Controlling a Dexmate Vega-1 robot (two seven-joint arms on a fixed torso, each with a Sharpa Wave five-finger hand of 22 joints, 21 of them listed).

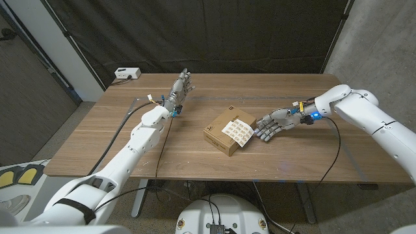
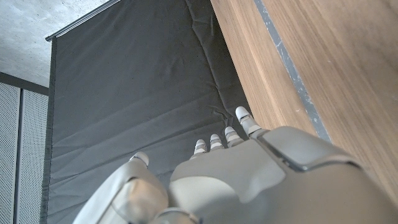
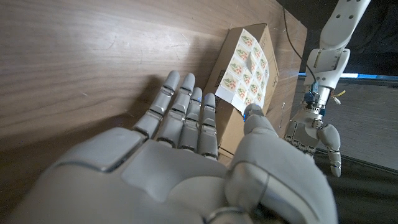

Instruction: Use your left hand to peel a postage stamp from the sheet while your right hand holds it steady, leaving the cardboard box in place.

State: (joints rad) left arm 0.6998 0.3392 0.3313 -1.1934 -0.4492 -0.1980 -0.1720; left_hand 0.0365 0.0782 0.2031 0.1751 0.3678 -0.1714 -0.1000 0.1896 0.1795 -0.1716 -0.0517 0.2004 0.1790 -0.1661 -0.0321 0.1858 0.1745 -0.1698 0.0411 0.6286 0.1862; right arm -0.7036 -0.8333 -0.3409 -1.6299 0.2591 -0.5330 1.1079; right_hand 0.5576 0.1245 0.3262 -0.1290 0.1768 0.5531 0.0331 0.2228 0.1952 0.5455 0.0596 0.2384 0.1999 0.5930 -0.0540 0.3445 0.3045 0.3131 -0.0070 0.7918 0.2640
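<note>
- Since the sheet of stamps (image 1: pixel 238 131) lies on top of the cardboard box (image 1: pixel 224 137) near the middle of the bench (image 1: pixel 97 140), everything turns on which hand is closer to it, and that is plainly the right hand (image 1: pixel 275 122).
- In the head view the right hand sits just beside the sheet at its 3 o'clock, fingers (image 1: pixel 263 129) spread and reaching toward 9 o'clock; whether the tips touch the sheet or box I cannot tell.
- The right wrist view shows those fingers (image 3: pixel 186 112) apart and holding nothing, the thumb close to the box's near edge.
- The sheet's long axis runs roughly from 10 to 4 o'clock, one corner overhanging the box toward the right hand.
- The left hand (image 1: pixel 177 93) stands well apart, at about 10 o'clock from the box, fingers upright, slightly apart and holding nothing.
- My reading: the steadying hand is nearly placed, while the peeling hand must travel toward 4 o'clock to reach the sheet's far edge.
- The risk I judge is nudging the box during that reach.
</note>
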